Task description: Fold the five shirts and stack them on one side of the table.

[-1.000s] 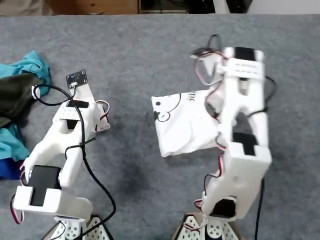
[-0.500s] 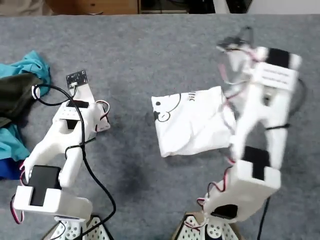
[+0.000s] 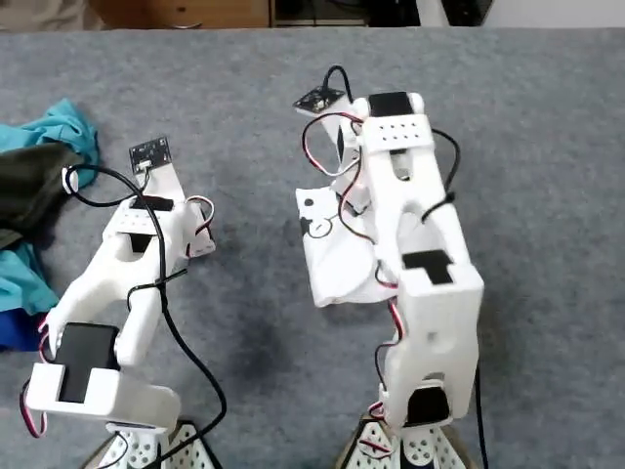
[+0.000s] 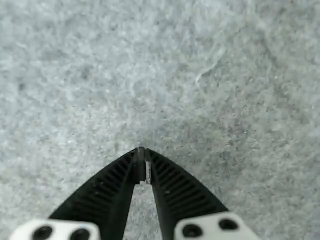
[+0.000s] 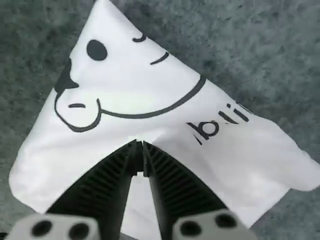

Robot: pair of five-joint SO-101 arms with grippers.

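Shows the left gripper (image 4: 141,154) clenched on nothing over bare grey desk (image 3: 244,88), left of centre. Shows the right gripper (image 5: 140,147) clenched too, empty, over the folded white shirt (image 3: 332,269) at centre. Places loose shirts (image 3: 34,186) heaped at the left edge.

White shirt (image 3: 337,266): folded into a compact, roughly rectangular packet, lying flat near the middle of the grey desk (image 3: 244,88); a black line-drawn animal face and some lettering face up; its right part is hidden. Unfolded shirts, crumpled in a heap at the desk's left edge, well apart from it: teal shirt (image 3: 64,127); dark shirt (image 3: 29,188) lying across the teal; blue shirt (image 3: 14,330) nearest the front.
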